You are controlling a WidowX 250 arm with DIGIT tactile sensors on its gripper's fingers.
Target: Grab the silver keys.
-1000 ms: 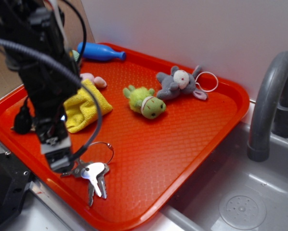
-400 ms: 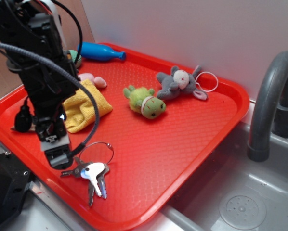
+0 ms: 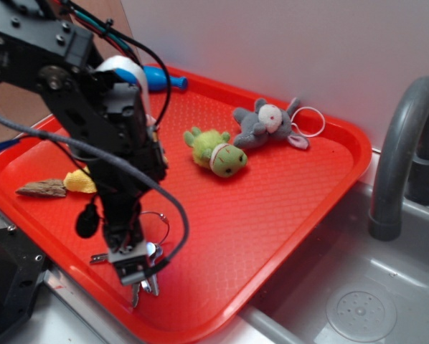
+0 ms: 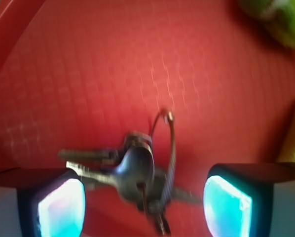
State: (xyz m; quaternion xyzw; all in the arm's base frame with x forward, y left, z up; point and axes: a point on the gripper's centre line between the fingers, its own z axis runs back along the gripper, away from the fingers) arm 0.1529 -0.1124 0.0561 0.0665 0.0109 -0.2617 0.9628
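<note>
Exterior and wrist views. The black arm [image 3: 92, 115] reaches in from the upper left and bends downward over the near part of the red tray [image 3: 286, 215], its cables looping beside the wrist. The gripper [image 3: 137, 272] points down at the tray's near edge, directly over the silver keys [image 3: 151, 252]. In the wrist view the gripper [image 4: 142, 205] stands wide apart, its two fingers [image 4: 61, 205] flanking the silver keys [image 4: 137, 173] on either side; nothing is clasped between them. The keys lie flat on the tray [image 4: 88, 74], fanned out from their thin wire ring [image 4: 165, 133] (the view is blurred, so the number of keys cannot be told).

Relative to the keys, a green plush toy [image 3: 217, 153] lies farther back toward the tray's middle, and a grey plush toy [image 3: 265, 123] with a white loop [image 3: 311, 122] lies beyond it near the far rim. A blue bottle-shaped toy [image 3: 163, 79] sits at the far left rim, partly hidden by the arm. A yellow cloth [image 3: 79, 182] shows to the left of the keys, just beside a brown object [image 3: 42, 188] of uncertain kind.

The tray's surface is textured with a fine grid. It rests beside a grey sink basin [image 3: 372, 301] with a round drain [image 3: 361, 313] and a curved grey faucet [image 3: 401, 158]. A plain pale wall [image 3: 272, 43] rises behind.
</note>
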